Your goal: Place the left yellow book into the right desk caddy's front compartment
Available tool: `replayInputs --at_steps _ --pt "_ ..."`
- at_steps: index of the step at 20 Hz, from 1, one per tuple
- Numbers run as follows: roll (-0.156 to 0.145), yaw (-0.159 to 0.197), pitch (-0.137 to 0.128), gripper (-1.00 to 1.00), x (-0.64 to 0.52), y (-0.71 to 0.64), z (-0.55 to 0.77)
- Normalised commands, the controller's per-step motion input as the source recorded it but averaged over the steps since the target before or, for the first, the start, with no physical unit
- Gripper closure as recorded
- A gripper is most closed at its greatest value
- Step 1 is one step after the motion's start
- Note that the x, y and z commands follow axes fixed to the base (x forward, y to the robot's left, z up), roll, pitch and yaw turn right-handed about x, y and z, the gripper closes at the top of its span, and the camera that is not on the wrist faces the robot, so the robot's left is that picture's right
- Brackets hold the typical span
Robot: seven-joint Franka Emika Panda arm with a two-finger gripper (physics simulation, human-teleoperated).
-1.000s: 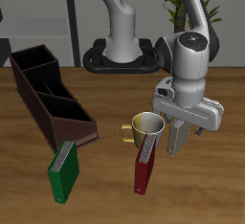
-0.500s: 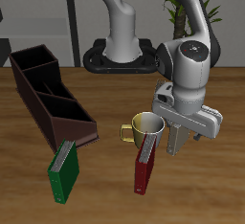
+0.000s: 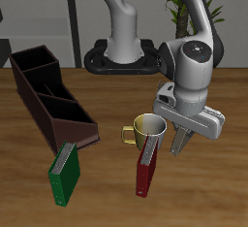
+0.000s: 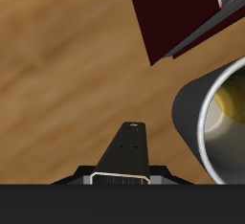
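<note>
Exterior view: the gripper (image 3: 179,139) hangs low just beside the mug (image 3: 148,127), empty; I cannot tell whether its fingers are apart or together. The red book stands just in front of the mug. The right desk caddy (image 3: 48,100) sits well to the left of the mug. A careless approach risks knocking the mug or toppling the red book.
</note>
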Motion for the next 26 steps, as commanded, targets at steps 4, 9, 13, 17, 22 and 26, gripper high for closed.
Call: replayInputs --at_steps 4,9,13,17,22,26 --pt "0.012 0.041 -0.018 1.0 -0.11 0.01 0.21" --pt "0.043 0.093 -0.038 1.0 -0.22 0.04 0.4" --pt "0.009 0.106 -0.075 1.0 -0.26 -0.11 0.61" --pt "0.032 0.122 -0.058 1.0 -0.25 -0.07 0.67" --pt "0.037 0.123 -0.036 1.0 -0.25 -0.11 0.58" --pt "-0.005 0.13 -0.044 1.0 -0.29 -0.17 0.58"
